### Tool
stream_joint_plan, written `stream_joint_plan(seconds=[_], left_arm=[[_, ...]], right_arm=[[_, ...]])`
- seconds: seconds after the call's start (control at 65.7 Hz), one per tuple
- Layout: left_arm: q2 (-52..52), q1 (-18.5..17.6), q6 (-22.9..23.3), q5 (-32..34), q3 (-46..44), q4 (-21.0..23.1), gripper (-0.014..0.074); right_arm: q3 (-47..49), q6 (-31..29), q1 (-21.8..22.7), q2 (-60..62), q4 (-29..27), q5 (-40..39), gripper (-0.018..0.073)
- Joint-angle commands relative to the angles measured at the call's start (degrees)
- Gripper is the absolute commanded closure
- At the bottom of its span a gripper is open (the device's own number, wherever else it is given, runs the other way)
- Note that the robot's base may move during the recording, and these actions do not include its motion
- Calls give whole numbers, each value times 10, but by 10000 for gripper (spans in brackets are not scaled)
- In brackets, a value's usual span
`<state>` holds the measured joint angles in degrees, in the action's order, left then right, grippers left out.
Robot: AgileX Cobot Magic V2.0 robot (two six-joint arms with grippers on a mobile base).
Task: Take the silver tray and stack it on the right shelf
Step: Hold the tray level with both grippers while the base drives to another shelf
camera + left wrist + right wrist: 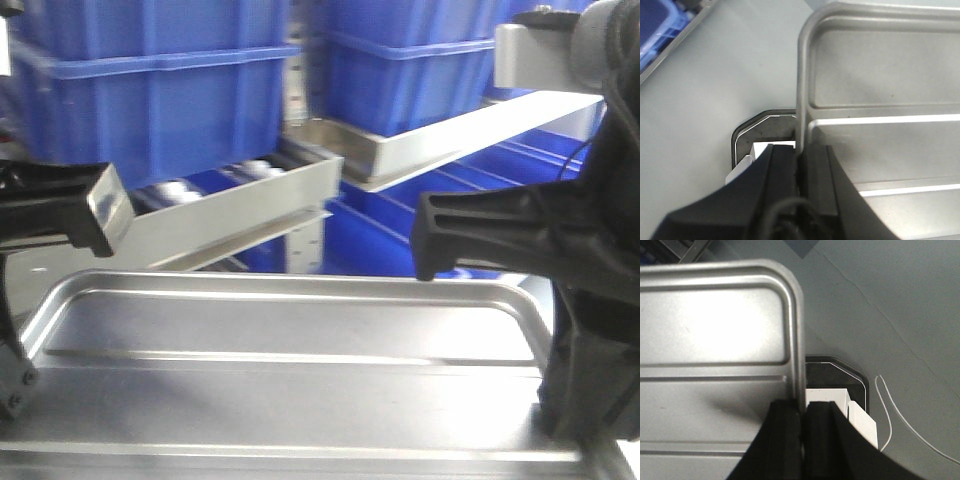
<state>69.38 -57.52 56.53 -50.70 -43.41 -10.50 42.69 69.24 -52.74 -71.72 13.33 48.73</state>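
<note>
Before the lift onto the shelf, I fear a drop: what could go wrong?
Both jaws pinch the silver tray only by its thin side rims, so it could slip or twist. Blue bins sit on the right shelf; the tray may hit them or its steel lip.

silver tray (290,340) foreground | right shelf (480,135) beyond | blue bins (150,100) behind

silver tray (300,335): near edge cropped | blue bins (150,110): blurred, possibly stacked

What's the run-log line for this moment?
left gripper: shut on silver tray rim | right gripper: shut on opposite rim | right shelf: ahead, tray not yet on it
</note>
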Motion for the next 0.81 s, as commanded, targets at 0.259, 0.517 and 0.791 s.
stream_joint_plan(seconds=[0.259, 0.517, 0.791], left_arm=[[-14, -4, 2, -17, -11, -15, 689], [-14, -4, 2, -17, -11, -15, 689], [-14, -4, 2, -17, -11, -15, 689]], right_arm=[[11, 0, 3, 16, 28, 17, 499], [11, 0, 3, 16, 28, 17, 499], [11, 0, 3, 16, 28, 17, 499]])
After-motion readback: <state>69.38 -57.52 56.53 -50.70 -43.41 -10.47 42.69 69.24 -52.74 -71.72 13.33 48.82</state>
